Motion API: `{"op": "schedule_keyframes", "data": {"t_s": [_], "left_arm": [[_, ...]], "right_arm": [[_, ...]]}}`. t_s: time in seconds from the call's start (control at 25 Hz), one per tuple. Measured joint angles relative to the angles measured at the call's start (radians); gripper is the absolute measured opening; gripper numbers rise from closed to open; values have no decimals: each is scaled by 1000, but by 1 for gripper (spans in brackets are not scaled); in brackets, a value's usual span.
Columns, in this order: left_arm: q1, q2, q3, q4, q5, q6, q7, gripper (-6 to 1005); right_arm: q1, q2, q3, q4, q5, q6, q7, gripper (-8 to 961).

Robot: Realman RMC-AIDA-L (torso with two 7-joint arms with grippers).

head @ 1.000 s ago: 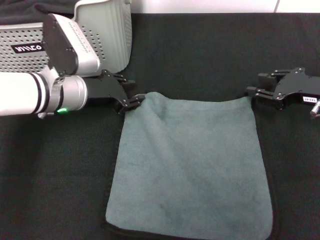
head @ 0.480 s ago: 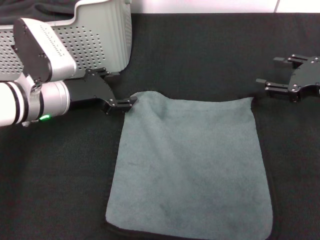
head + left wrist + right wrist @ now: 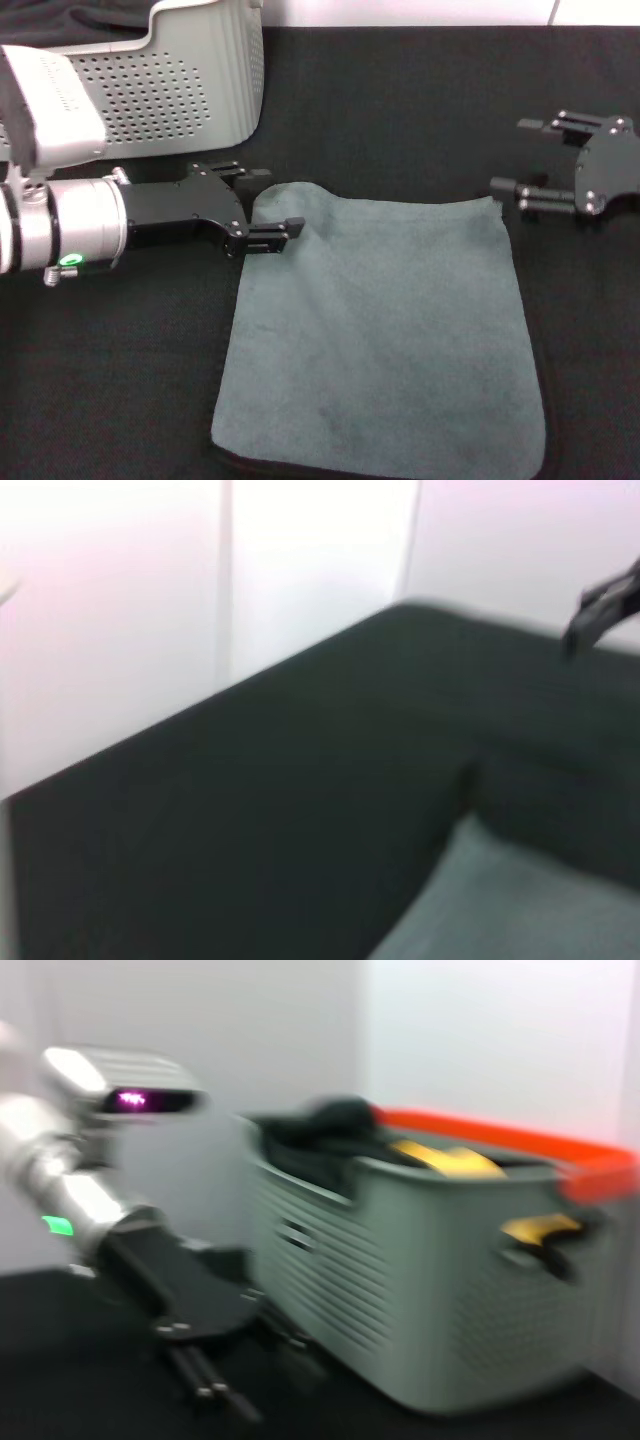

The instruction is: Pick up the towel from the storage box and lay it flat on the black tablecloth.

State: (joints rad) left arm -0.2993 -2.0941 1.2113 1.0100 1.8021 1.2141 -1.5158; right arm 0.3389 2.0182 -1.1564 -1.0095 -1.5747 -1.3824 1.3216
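The fleecy grey-blue towel (image 3: 385, 335) lies flat on the matte black tablecloth (image 3: 400, 120), outside the perforated grey storage box (image 3: 185, 85). Both corners were pinched a second ago; now the left gripper (image 3: 258, 206) and right gripper (image 3: 530, 160) are released and apart, so the laying looks finished.

Left arm: a silver-grey cylindrical forearm is shown, ringed by a black band and marked by a small green indicator light; a pale grey boxy housing is mounted above it. A flat matte black bracket is attached at the wrist, and the left pincer (image 3: 262, 205) is formed by two slim black fingers with small blocky tips. In the right wrist view a magenta light is seen on the housing. Right arm: only the black right pincer (image 3: 528, 160) is shown, built from flat plates fastened with pale screws.
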Motion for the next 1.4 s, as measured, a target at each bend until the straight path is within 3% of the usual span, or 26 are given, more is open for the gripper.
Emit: {"op": "schedule_keyframes", "data": {"t_s": [0.04, 0.08, 0.32, 0.52, 0.84, 1.4], "left_arm": [[0, 1, -45, -7, -45, 119, 27, 788], [0, 1, -45, -7, -45, 119, 27, 788], [-8, 8, -202, -75, -160, 480, 144, 787], [-19, 13, -251, -107, -193, 656, 173, 787], [-28, 7, -244, -101, -250, 759, 210, 786], [-17, 4, -242, -142, -280, 776, 249, 784]], "right_arm": [[0, 0, 7, 0, 5, -38, -14, 733], [0, 0, 19, 1, 6, -84, -26, 733], [7, 0, 94, 11, 43, -354, -70, 732], [9, -2, 126, 9, 115, -523, -84, 732], [13, 2, 125, 12, 160, -596, -85, 731], [22, 5, 118, 71, 180, -606, -99, 729]]}}
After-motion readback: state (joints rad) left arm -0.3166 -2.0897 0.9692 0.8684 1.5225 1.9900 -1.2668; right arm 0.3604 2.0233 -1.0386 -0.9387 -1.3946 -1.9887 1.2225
